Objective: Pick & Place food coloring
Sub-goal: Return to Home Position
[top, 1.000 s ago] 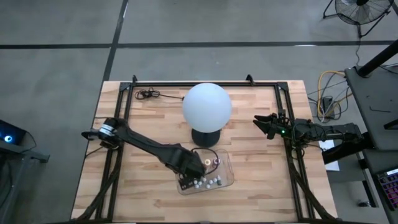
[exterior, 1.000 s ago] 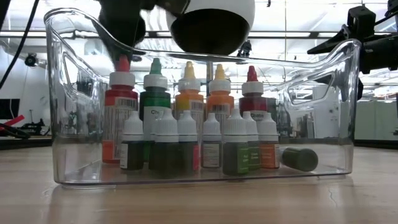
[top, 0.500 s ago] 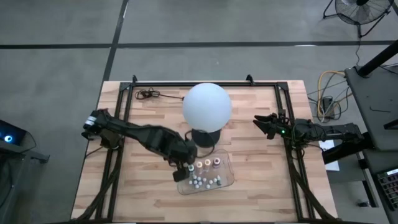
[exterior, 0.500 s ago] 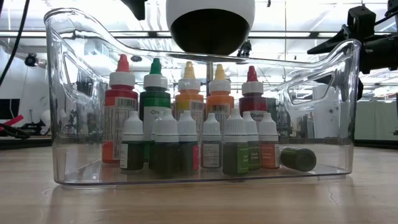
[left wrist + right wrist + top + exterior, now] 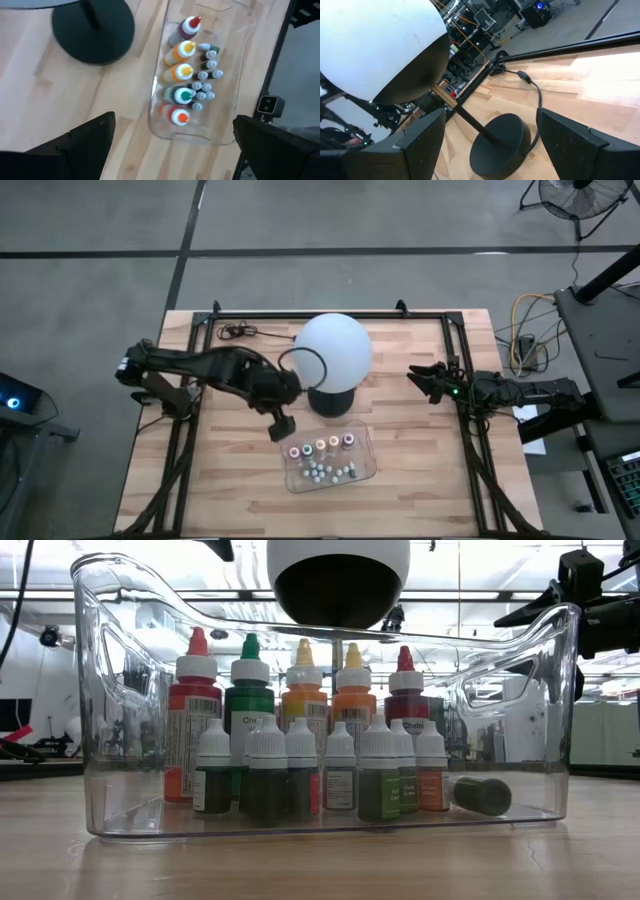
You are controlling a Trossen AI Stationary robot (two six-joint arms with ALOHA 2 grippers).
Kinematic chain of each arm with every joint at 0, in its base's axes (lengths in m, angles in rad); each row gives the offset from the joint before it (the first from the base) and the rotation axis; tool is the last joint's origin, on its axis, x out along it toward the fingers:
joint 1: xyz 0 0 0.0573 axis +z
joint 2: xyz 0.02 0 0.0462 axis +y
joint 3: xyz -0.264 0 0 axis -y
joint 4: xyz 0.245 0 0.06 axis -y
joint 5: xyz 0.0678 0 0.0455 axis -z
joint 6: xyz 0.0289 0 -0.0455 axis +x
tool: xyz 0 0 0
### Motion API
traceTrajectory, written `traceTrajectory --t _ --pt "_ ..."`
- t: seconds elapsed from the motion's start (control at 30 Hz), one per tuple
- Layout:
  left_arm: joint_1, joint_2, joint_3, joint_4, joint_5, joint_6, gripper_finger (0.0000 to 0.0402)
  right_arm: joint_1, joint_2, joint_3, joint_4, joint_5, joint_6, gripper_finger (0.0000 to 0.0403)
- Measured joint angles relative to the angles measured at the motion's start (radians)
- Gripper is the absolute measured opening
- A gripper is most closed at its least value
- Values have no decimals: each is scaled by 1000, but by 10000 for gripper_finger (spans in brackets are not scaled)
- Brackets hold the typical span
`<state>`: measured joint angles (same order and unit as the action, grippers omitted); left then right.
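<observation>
The food coloring bottles point(image 5: 320, 755) stand in a clear plastic tray point(image 5: 331, 459) at the table's near middle. There is a back row of taller bottles with red, green, yellow, orange and dark red tips. Several small white-capped ones stand in front, and one small bottle point(image 5: 482, 795) lies on its side. They also show in the left wrist view point(image 5: 187, 75). My left gripper point(image 5: 281, 427) is open and empty, above the table just left of the tray. My right gripper point(image 5: 415, 377) is open and empty at the right, pointing at the lamp.
A lamp with a white globe point(image 5: 333, 348) on a round black base point(image 5: 500, 137) stands just beyond the tray, its cord point(image 5: 238, 332) running to the far left. Dark frame rails point(image 5: 190, 430) run along both sides of the table. Bare wood lies left and right of the tray.
My left gripper has risen out of the tray's left end, where it stood over the red-tipped bottle. It has drawn back toward the far edge. The bottles stay standing in the tray.
</observation>
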<state>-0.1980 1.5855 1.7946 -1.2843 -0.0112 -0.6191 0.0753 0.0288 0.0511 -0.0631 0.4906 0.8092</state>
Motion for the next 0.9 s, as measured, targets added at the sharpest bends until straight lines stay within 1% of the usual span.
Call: traceTrajectory --t 0.13,0.27,0.37,0.6,0.77,0.9 --pt "27 -87 -94 10 -1 33 374 0 0 0 0 0 0 302" --pt "52 -194 -234 42 -1 92 374 0 0 0 0 1 0 302" --pt "73 -280 -364 106 0 150 374 0 0 0 0 0 0 302" --pt "122 -486 -701 273 1 153 374 0 0 0 0 0 0 302" --pt "138 -637 -906 318 -1 152 374 0 0 0 0 0 0 302" --pt "138 -741 -1040 330 0 151 374 0 0 0 0 0 0 302"
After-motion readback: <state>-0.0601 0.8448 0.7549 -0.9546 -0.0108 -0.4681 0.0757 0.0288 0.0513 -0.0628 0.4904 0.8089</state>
